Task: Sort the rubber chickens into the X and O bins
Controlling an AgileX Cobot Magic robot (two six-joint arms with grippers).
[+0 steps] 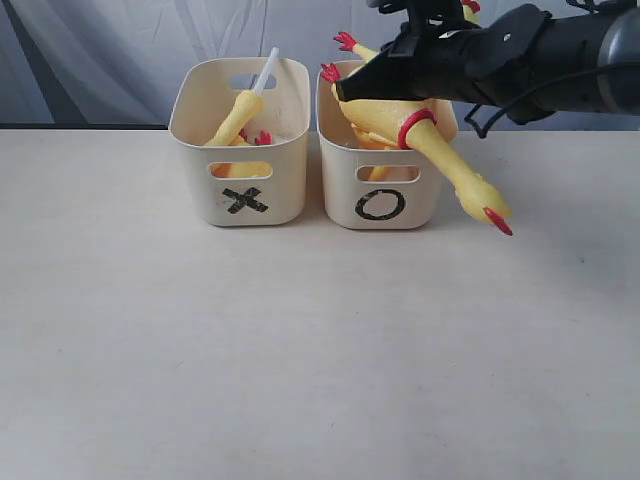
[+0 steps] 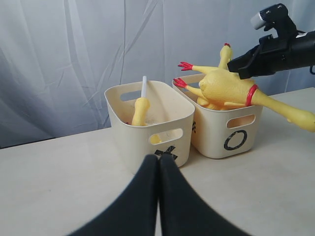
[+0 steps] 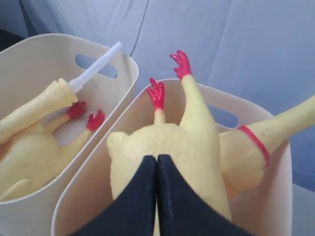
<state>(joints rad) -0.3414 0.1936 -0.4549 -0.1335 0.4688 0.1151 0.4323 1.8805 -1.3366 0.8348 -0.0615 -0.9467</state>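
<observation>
The X bin (image 1: pixel 240 185) holds a yellow neck with a white tube (image 1: pixel 242 112) and a headless chicken body (image 3: pixel 29 157) with red feet. A whole rubber chicken (image 1: pixel 445 165) lies across the O bin (image 1: pixel 380 200), feet up at the back, its neck and head hanging over the bin's right rim. Another chicken (image 3: pixel 246 152) lies under it. My right gripper (image 1: pixel 346 90) (image 3: pixel 157 158) hovers just over the top chicken's body (image 3: pixel 192 142), its jaws shut together with nothing between them. My left gripper (image 2: pixel 158 160) is shut and empty, high over the table in front of the X bin (image 2: pixel 142 137).
Both bins stand side by side at the back of the pale table (image 1: pixel 300 350). A grey curtain (image 1: pixel 120 50) hangs behind them. The right arm (image 1: pixel 540 55) reaches in from the right above the O bin.
</observation>
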